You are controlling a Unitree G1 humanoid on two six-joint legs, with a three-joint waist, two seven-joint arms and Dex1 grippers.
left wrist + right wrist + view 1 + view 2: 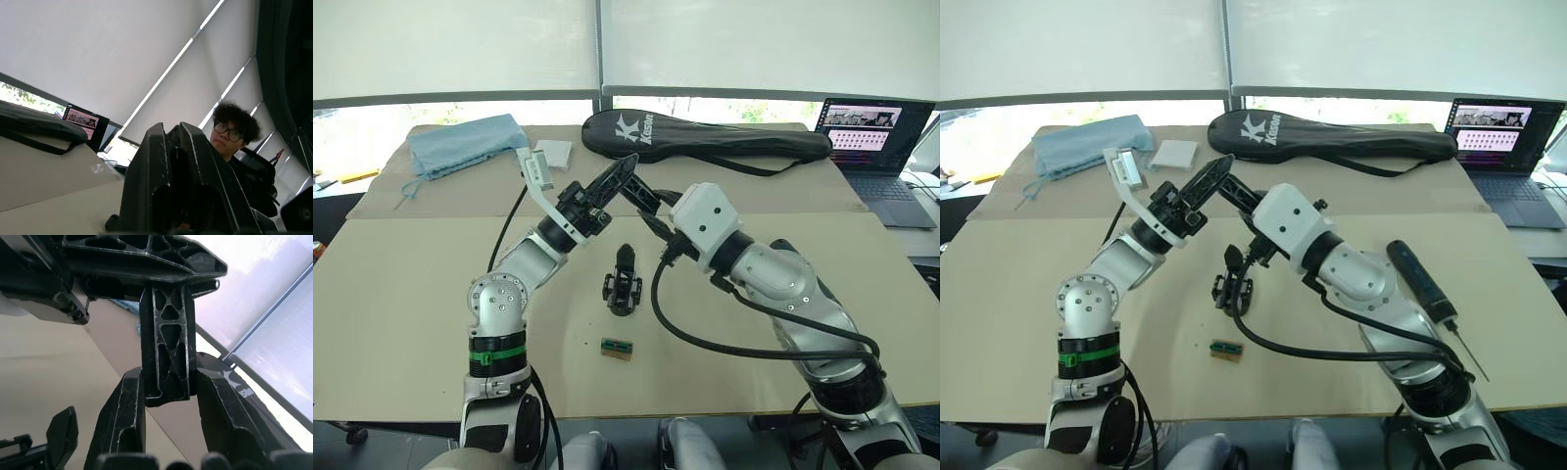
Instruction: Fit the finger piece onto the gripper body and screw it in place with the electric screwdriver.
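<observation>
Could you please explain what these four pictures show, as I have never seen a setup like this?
This is a two-armed humanoid robot at a table. Two pictures come from cameras in its head, looking down over its arms; the other two come from a camera on each wrist. The left tool and the right tool are raised and meet above the table. The right tool pinches the finger piece, a black latticed part. On the table lie the gripper body, a small green-and-tan block, the electric screwdriver, a racket bag, a blue cloth and a laptop. The left wrist view also catches a person.
</observation>
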